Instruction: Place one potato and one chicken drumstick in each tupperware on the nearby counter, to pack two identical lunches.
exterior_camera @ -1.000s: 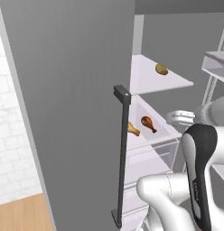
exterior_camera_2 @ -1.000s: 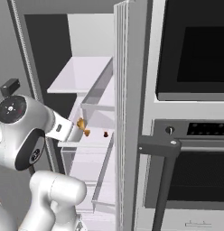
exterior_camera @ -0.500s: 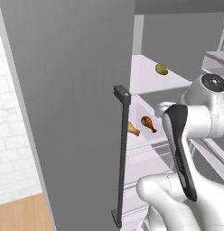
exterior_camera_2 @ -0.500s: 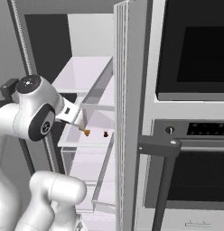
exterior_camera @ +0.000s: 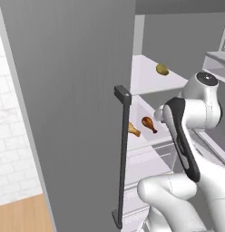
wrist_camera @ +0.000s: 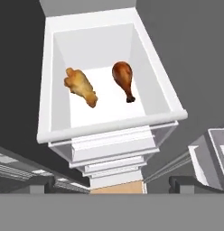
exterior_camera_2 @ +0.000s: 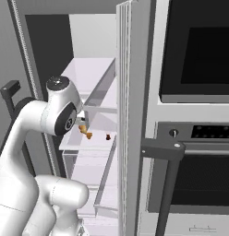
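hand view, gripper [wrist_camera: 112, 185] spread wide and empty above a white fridge bin [wrist_camera: 46, 90], yellower chicken drumstick [wrist_camera: 81, 86] at eleven o'clock, darker chicken drumstick [wrist_camera: 123, 78] at twelve, both well apart from the fingertips

White glossy rounded arm [exterior_camera: 196, 136] segments, dark grey joint caps, black strip along link, bulbous base.

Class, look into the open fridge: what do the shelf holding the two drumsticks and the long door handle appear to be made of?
Shelf: likely white plastic with a clear front lip, smooth and faintly see-through at the edge. Door handle: probably dark matte metal or plastic; flat grey, no shine. Both are rendered, so uncertain.
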Robot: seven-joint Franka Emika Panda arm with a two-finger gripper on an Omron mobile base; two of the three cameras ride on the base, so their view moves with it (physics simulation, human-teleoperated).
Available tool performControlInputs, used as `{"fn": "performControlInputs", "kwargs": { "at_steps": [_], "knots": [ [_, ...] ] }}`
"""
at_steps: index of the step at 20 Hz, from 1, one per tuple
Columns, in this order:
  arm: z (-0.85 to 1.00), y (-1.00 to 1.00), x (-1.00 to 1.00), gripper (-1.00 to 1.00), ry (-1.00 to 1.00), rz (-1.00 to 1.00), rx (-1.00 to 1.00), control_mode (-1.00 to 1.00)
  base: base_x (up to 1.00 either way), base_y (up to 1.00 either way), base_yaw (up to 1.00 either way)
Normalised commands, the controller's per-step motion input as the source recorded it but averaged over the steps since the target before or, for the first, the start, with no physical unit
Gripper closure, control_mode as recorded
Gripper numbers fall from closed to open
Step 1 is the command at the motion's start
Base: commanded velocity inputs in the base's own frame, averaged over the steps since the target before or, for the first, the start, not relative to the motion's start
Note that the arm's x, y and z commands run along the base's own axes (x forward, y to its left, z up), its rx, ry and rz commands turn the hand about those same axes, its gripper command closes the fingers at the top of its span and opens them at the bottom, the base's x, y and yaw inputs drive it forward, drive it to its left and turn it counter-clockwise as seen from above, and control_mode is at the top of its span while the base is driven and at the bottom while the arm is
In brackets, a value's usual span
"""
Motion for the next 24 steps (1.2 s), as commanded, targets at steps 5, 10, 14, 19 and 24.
{"fn": "performControlInputs", "kwargs": {
  "at_steps": [5, 10, 14, 19, 24],
  "knots": [
    [-0.08, 0.22, 0.0, -1.0, 0.0, 0.33, 0.01, -1.0, 0.0, 0.0, 0.0],
    [-0.21, 0.34, 0.02, -1.0, 0.0, 0.23, 0.05, -1.0, 0.0, 0.0, 0.0],
    [-0.39, 0.48, 0.2, -1.0, -0.02, 0.05, 0.02, -1.0, 0.0, 0.0, 0.0],
    [-0.39, 0.08, 0.42, -1.0, -0.04, 0.0, 0.02, -1.0, 0.0, 0.0, 0.0],
    [-0.21, -0.02, 0.45, -1.0, 0.0, 0.0, 0.0, -1.0, 0.0, 0.0, 0.0]
  ]
}}
